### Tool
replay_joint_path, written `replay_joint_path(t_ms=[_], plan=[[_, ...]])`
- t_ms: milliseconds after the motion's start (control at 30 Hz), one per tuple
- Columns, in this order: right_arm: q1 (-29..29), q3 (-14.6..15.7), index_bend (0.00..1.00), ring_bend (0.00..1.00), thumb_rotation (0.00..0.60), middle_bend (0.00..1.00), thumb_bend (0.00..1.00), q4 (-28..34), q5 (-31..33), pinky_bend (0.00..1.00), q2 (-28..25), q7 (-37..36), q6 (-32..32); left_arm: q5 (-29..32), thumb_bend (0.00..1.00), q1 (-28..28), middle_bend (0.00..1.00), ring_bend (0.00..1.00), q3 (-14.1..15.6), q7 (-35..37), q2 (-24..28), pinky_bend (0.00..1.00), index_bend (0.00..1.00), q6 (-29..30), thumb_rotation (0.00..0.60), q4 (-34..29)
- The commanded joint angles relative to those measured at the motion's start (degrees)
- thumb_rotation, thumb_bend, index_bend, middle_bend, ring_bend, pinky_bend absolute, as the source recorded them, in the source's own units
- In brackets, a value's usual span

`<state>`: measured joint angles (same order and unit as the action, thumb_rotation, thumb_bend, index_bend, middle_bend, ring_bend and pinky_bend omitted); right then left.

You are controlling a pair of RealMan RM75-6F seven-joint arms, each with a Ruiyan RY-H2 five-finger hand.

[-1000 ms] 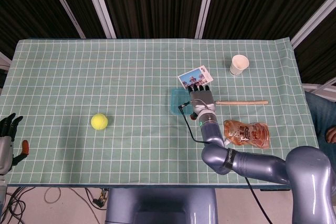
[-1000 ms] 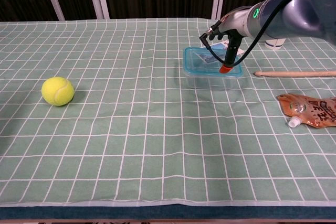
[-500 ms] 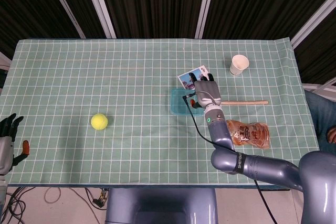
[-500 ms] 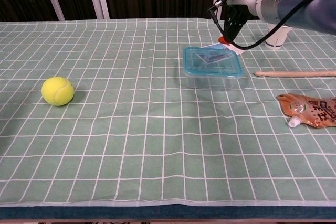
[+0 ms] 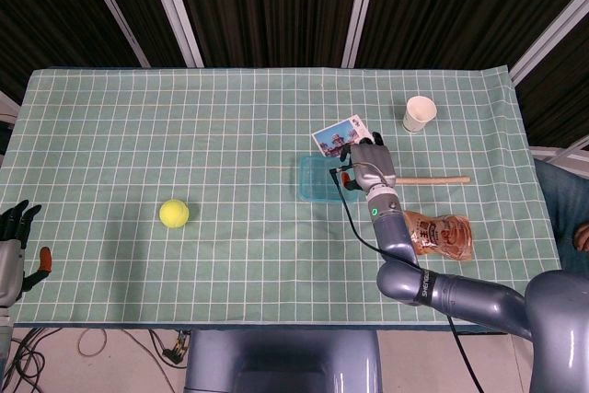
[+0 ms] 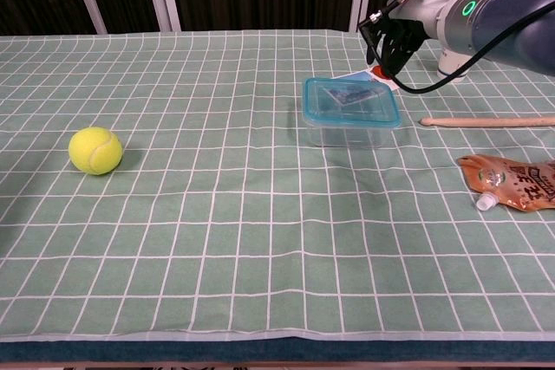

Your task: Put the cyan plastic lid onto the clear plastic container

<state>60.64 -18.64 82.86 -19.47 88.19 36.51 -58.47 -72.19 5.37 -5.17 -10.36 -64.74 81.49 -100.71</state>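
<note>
The lid [image 6: 352, 99] is sitting on the container [image 6: 350, 126]. My right hand [image 6: 392, 43] is hovering just behind it, holding nothing, fingers curled. My left hand [image 5: 13, 244] is resting by the table's [image 5: 184, 135] edge, fingers apart.

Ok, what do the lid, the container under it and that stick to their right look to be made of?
Cyan lid: looks like thin translucent plastic, with a tinted, slightly glossy rim. Clear container: transparent plastic, since the cloth grid shows through its wall. Stick: probably bare wood, pale tan and matte, though the grain is too small to tell.
</note>
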Motion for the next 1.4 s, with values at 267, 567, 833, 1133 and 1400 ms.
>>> replay_joint_path(t_ms=[267, 567, 833, 1133, 1400], plan=[[-1.66, 0.49, 0.58, 0.2, 0.6, 0.48, 0.46, -0.42, -1.49, 0.0, -0.08, -1.78, 0.09, 0.18, 0.54, 0.03, 0.0, 0.0, -0.02, -0.15, -0.03, 0.0, 0.1, -0.01, 0.6, 0.08], [-3.14, 1.48, 0.66, 0.2, 0.6, 0.48, 0.46, 0.52, -2.76, 0.0, -1.08, -2.12, 0.13, 0.65, 0.55, 0.07, 0.0, 0.0, 0.05, -0.48, -0.02, 0.0, 0.1, -0.32, 0.6, -0.15], [-4.57, 3.5, 0.7, 0.17, 0.6, 0.41, 0.46, 4.04, -5.2, 0.0, -1.14, -1.72, -1.37, 0.91, 0.55, 0.09, 0.0, 0.0, 0.07, -0.55, 0.07, 0.0, 0.1, -0.46, 0.6, -0.28], [-4.99, 4.63, 0.73, 0.08, 0.6, 0.27, 0.46, 1.38, -6.93, 0.0, 1.96, -1.6, -1.55, 1.37, 0.55, 0.15, 0.0, 0.0, 0.04, -0.72, 0.31, 0.0, 0.1, -0.71, 0.6, -0.46], [-5.46, 4.17, 0.75, 0.06, 0.6, 0.25, 0.46, 0.14, -8.84, 0.0, 3.07, -2.27, -1.62, 1.7, 0.55, 0.21, 0.0, 0.0, 0.07, -1.0, 0.38, 0.0, 0.11, -0.86, 0.6, -0.59]])
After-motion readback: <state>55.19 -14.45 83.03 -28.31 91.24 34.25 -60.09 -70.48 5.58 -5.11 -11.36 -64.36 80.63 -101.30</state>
